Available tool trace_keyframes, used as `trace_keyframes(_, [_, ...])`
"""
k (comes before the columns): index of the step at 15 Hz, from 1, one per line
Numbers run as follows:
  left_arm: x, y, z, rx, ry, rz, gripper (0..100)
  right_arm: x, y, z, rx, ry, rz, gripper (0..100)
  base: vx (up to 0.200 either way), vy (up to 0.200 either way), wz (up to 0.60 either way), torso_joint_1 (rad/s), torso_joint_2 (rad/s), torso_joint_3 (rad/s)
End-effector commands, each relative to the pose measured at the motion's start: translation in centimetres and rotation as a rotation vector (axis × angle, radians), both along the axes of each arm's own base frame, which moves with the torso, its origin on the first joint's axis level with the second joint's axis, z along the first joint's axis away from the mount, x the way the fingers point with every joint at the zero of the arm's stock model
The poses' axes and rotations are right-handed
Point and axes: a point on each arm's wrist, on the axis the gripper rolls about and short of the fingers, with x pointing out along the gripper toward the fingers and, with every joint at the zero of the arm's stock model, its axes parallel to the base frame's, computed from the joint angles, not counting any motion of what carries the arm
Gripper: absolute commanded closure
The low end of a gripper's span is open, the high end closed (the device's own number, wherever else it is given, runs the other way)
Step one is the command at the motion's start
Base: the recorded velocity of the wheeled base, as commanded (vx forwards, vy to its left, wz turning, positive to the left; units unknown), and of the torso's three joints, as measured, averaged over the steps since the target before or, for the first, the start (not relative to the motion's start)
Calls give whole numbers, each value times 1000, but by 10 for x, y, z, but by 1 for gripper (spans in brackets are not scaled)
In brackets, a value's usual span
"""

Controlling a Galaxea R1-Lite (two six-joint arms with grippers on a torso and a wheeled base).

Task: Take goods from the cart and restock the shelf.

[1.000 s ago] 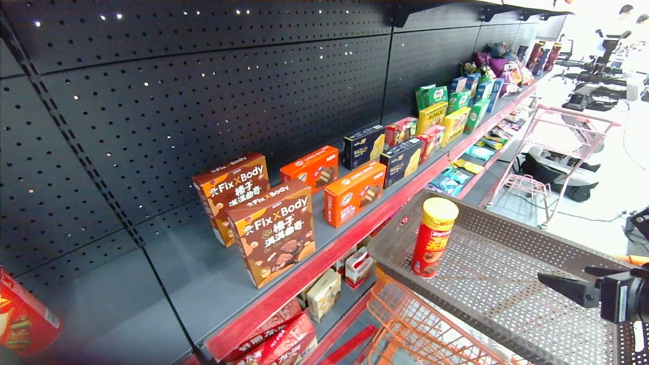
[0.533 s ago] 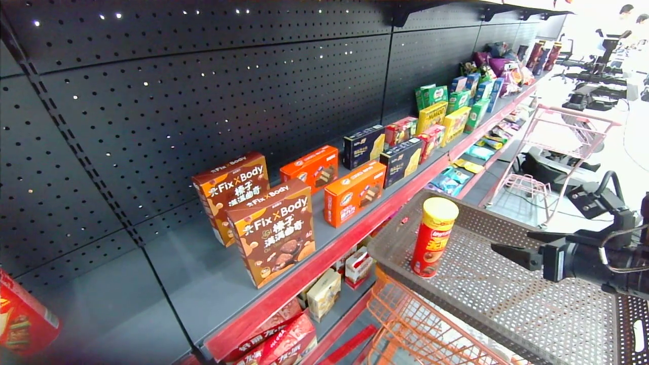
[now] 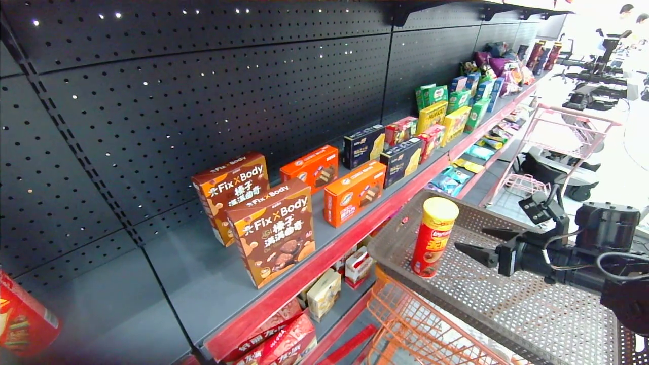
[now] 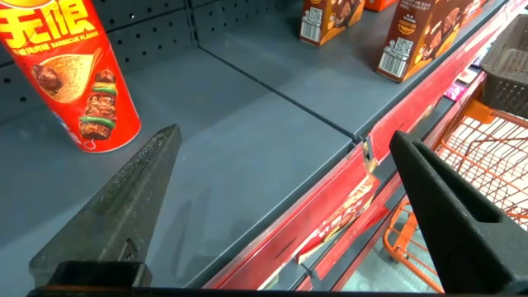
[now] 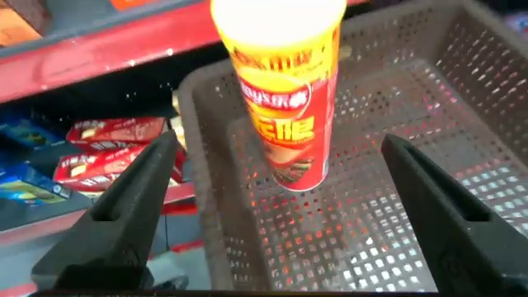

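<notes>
Target item: red cylindrical chip can with a yellow lid (image 3: 432,237), standing upright in the brown perforated plastic tray (image 3: 512,289) on top of the orange wire cart (image 3: 421,332).
Long axis: vertical; the curved side wall faces the approaching fingers.
Right gripper (image 3: 471,240): fingers spread apart, empty, level with the can's lower half, near it but not touching.
Bearing: the can lies straight ahead of the right fingertips; in the right wrist view it is centred in the gap.
Left gripper (image 4: 285,136): fingers spread apart, empty, above the grey shelf board (image 3: 197,263), near a second red chip can (image 4: 74,74) standing on that board.
Nearer arm: right; the left is well apart from the cart.
Next move, judged: a short, level advance, then closing on the side wall.
Hidden or cut off: the tray hides most of the cart basket below; the head view's edge cuts off the shelf can; contact between the can's base and the tray floor is hard to make out.
</notes>
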Motion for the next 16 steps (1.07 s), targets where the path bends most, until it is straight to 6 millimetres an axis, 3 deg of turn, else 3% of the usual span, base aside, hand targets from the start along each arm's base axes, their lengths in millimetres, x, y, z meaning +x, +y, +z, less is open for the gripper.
trace_keyframes(1, [0,0,0,0,0,0,0,16,2,-26,-3,54,7,0,0,0,0,0,0,0])
trace_keyframes(8, [0,0,0,0,1,0,0,61,16,-42,26,-25,99,0,0,0,0,0,0,0])
trace_keyframes(13, [0,0,0,0,1,0,0,77,17,-55,27,-23,97,0,0,0,0,0,0,0])
trace_keyframes(16, [0,0,0,0,0,0,0,98,23,-59,30,-60,108,0,0,0,0,0,0,0])
